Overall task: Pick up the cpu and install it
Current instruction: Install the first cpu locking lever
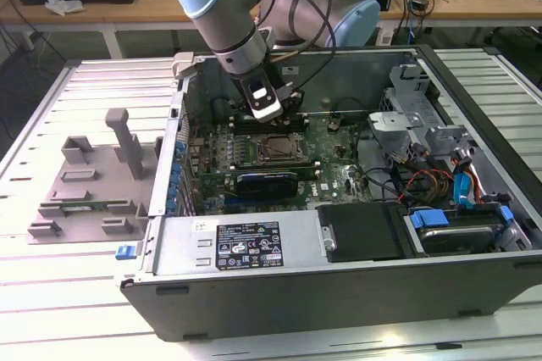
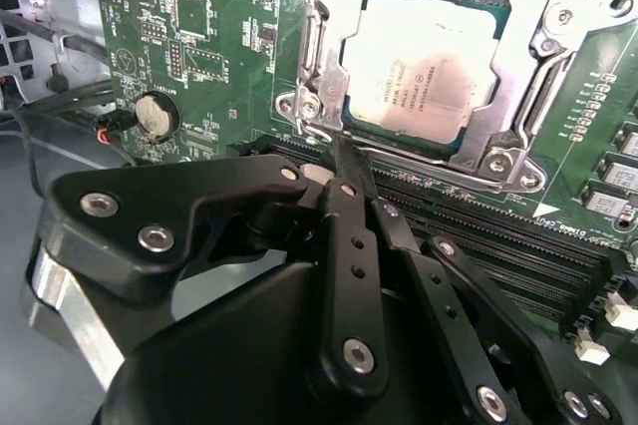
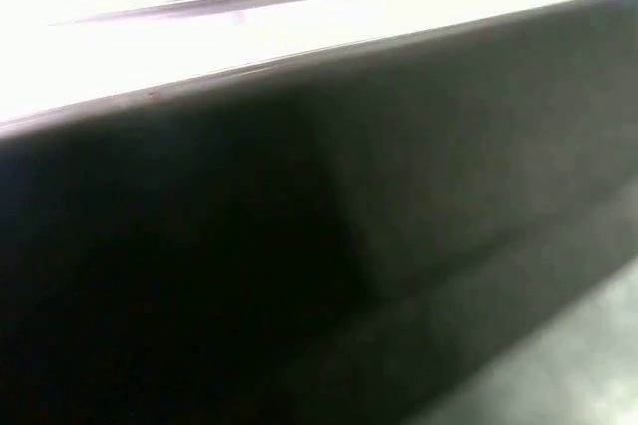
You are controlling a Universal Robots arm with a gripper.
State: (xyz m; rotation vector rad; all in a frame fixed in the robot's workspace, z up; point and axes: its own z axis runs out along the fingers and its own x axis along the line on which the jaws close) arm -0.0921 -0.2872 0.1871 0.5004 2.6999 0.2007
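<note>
One cpu [image 2: 427,66] sits seated in socket [image 2: 319,76] just ahead of pincer [image 2: 344,161]; jaws look closed, empty. Retract straight, avoid the frame.

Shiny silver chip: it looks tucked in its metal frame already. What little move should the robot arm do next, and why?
Probably lift the black gripper straight up a little. In the second wrist view the shiny silver square cpu lies flat inside the metal-framed socket on the green motherboard, and the gripper hangs close by the socket's edge. Rising straight should avoid nudging it.
</note>
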